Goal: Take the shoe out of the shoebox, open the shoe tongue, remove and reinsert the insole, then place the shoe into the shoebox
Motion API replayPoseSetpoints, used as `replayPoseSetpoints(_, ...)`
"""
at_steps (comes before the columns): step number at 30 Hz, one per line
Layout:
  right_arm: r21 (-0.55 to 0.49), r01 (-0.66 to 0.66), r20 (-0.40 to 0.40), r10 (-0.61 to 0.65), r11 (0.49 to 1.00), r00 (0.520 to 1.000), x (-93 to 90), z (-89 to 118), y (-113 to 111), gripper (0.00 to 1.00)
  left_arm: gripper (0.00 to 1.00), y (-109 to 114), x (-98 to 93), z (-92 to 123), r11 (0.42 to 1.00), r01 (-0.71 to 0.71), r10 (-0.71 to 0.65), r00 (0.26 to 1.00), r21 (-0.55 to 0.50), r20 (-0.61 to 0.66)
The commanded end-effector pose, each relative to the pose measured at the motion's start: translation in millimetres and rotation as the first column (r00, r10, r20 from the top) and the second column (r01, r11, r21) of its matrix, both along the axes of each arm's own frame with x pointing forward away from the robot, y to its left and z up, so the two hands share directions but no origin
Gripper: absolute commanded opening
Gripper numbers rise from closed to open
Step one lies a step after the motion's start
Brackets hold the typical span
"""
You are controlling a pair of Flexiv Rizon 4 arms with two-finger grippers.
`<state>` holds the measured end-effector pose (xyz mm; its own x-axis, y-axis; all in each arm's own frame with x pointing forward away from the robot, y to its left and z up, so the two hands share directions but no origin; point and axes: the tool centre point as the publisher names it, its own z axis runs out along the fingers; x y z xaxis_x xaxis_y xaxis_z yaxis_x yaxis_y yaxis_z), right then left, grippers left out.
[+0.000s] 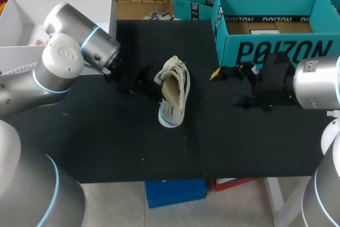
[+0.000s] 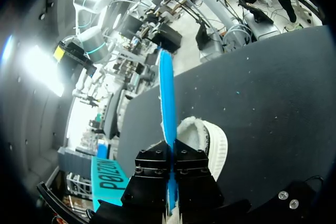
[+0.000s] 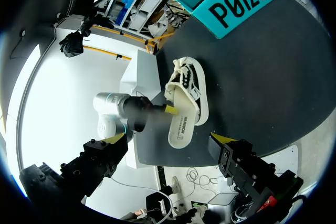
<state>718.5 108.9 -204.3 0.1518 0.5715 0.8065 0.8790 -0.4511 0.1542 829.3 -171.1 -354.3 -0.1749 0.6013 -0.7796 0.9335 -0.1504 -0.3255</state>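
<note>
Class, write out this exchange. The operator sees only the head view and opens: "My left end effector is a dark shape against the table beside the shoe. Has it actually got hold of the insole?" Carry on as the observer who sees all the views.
Observer: Yes. In the left wrist view the left end effector is shut on the insole, which is a thin blue sheet standing edge-on between its fingers.
Operator: Where along the insole is it gripping?
Observer: The right wrist view shows its yellow fingertip at the insole's long edge, about midway along its length.
</note>
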Motion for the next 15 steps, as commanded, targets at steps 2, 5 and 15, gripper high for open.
replayPoseSetpoints(2, 0.0, 0.0, 0.0, 0.0, 1.0, 1.0, 0.2, 0, 1, 1.0, 0.0, -3, 3.9, -3, 1.0, -0.017, 0.017, 1.0, -0.006, 0.012)
replayPoseSetpoints(5, 0.0, 0.0, 0.0, 0.0, 1.0, 1.0, 0.2, 0, 1, 1.0, 0.0, -2, 9.0, -5, 0.999, -0.034, 0.034, 0.999, -0.013, 0.025)
replayPoseSetpoints(15, 0.0, 0.0, 0.0, 0.0, 1.0, 1.0, 0.2, 0, 1, 1.0, 0.0, -2, 12.2, 2, 0.996, -0.043, 0.047, 0.998, -0.076, 0.048)
